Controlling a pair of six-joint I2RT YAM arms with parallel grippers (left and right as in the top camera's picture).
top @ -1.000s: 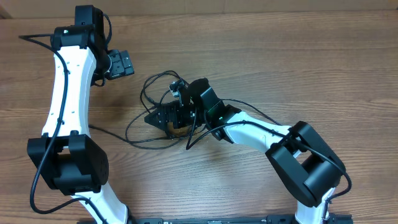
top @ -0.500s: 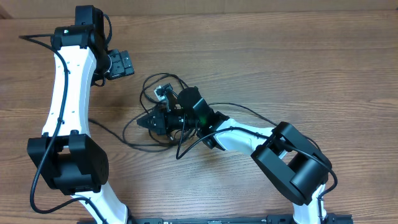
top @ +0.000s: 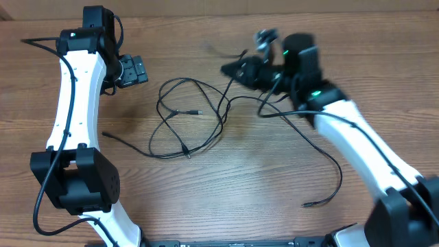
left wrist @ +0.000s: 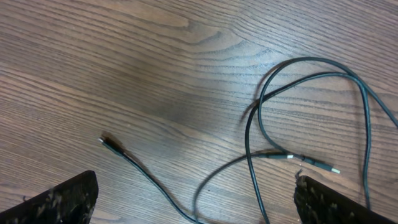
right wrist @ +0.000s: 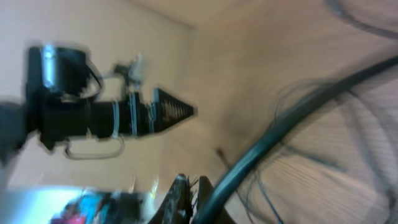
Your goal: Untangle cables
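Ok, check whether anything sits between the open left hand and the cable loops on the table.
Nothing visible does. The left hand hangs open beside the cables, with only bare wooden table between them. In the left wrist view a loose plug end lies free ahead of its fingers.

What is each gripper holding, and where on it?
Right gripper pinches a cable along its cord; blur hides exactly where. Left gripper holds nothing.
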